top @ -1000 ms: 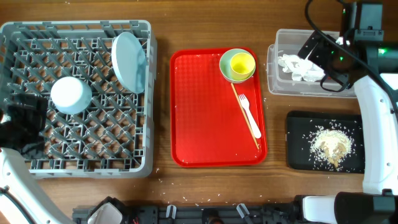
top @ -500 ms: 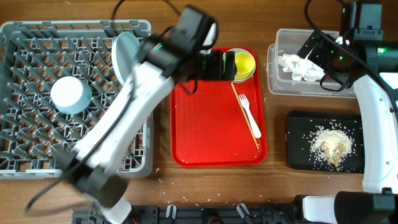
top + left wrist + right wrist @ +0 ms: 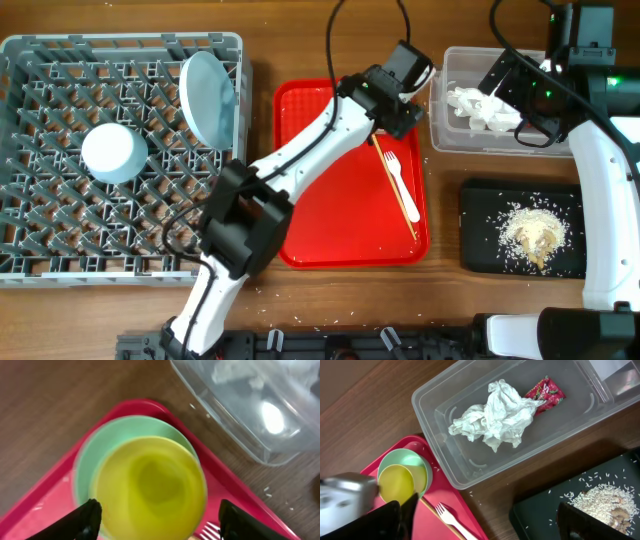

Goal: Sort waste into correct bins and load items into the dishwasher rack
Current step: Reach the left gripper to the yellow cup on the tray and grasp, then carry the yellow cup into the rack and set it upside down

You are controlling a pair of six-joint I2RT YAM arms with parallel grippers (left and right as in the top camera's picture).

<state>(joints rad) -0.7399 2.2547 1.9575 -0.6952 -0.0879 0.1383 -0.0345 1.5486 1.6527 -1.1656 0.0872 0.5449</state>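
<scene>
TABLE-TOP SORTING: The left gripper [image 3: 159, 521] is pictured over the top right corner of the red tray [image 3: 330, 200]. Its jaws are apart and set to either side of the cup [image 3: 150, 485]. The cup is nested upright in the green bowl [image 3: 92, 452]. Whether the fingers touch the cup cannot be told.

On the red tray, just below the green bowl, the fork [image 3: 398, 182] and the chopsticks [image 3: 408, 208] are laid side by side at a slant.

The right gripper [image 3: 490, 522] is held above the tub [image 3: 435, 425], with its jaws spread wide. Inside the tub the tissue [image 3: 492, 420] is seen crumpled, with the wrapper [image 3: 545, 391] just to its right.

In front of the tub, the black tray [image 3: 475, 240] is loaded with a heap of rice [image 3: 530, 235], and loose grains are scattered around the heap.

At the left of the table [image 3: 260, 40], the rack [image 3: 60, 230] is filled in two places. The plate [image 3: 205, 100] is stood on edge among the pegs near the top right, and the white bowl [image 3: 113, 152] is placed mouth down to its left.
</scene>
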